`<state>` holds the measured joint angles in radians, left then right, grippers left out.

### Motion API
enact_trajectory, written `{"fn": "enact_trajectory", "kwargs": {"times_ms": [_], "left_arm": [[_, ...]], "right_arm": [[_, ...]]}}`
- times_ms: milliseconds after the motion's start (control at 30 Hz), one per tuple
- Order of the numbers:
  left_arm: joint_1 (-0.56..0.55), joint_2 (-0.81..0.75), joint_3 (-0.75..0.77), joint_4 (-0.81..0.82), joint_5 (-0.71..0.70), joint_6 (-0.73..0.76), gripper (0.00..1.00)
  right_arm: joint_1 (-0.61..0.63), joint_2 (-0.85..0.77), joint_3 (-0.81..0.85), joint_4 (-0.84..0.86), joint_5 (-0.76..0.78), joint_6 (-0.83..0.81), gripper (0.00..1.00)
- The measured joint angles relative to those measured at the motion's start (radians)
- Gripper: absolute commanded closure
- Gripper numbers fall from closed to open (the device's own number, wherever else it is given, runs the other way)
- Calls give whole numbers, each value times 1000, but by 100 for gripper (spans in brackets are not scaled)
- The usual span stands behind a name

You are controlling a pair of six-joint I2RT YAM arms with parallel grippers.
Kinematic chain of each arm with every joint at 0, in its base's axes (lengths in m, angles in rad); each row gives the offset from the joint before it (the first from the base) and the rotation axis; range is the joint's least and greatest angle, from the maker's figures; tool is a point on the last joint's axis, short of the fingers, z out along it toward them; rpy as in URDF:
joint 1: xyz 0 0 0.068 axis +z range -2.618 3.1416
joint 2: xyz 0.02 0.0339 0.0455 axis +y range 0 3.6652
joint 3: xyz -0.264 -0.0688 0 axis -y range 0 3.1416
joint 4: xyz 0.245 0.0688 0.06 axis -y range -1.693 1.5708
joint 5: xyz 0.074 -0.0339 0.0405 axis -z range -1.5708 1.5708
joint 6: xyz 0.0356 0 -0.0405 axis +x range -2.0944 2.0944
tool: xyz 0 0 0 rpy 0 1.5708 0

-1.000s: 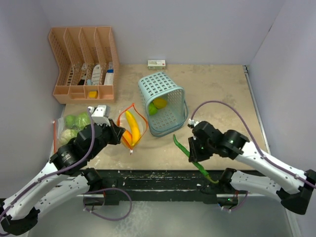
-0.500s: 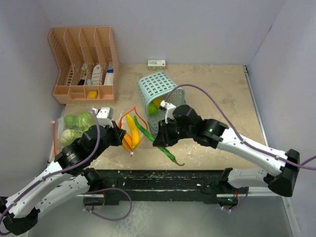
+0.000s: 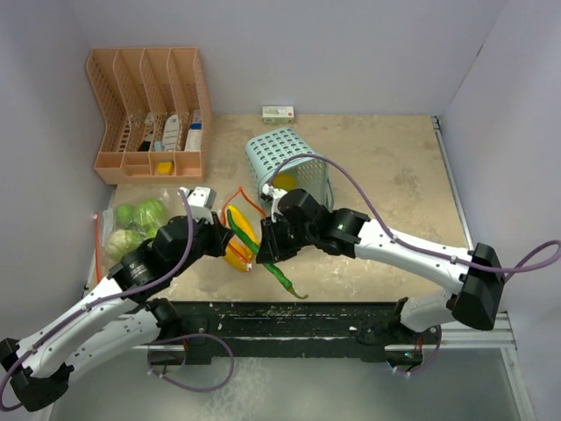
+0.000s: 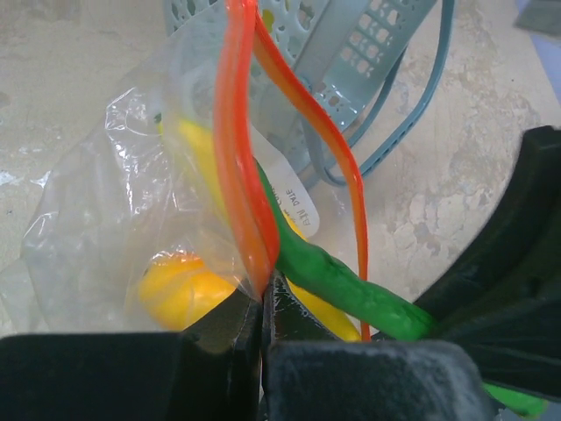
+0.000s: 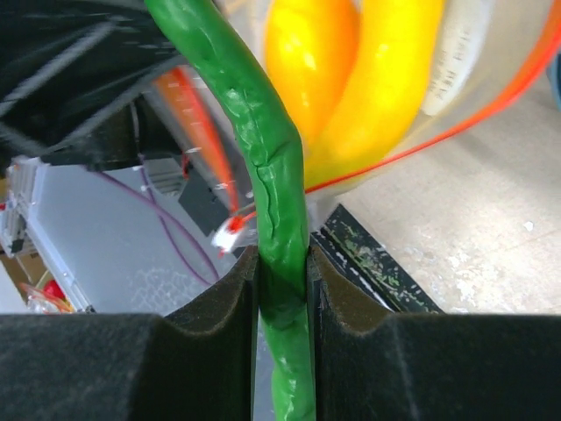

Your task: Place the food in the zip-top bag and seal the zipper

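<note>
Two cabbages [image 3: 149,212], maybe three, overhead only.

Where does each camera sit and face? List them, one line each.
Top external: above, behind the robot, looking down; left arm and right arm show.
Left wrist: on the left hand, facing the clear orange-zippered bag; black fingers show.
Right wrist: on the right hand, facing that bag; fingers clamp the thin green plastic chili.
Shared: bag and chili.
</note>
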<state>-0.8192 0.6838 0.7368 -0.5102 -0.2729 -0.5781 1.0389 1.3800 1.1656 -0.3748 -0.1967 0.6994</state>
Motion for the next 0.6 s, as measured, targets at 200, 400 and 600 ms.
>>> {"fn": "enact_trajectory", "kwargs": {"times_ms": [200,400,600], "left_arm": [[0,-75,3,-1,10,30,100],[0,-91,21,-2,37,66,100],[0,-34,18,32,118,90,100]], "right_arm": [[-3,74,36,-60,27,-6,82],[-3,156,127,-124,31,-32,81],[-3,200,243,-168,48,-48,77]]}}
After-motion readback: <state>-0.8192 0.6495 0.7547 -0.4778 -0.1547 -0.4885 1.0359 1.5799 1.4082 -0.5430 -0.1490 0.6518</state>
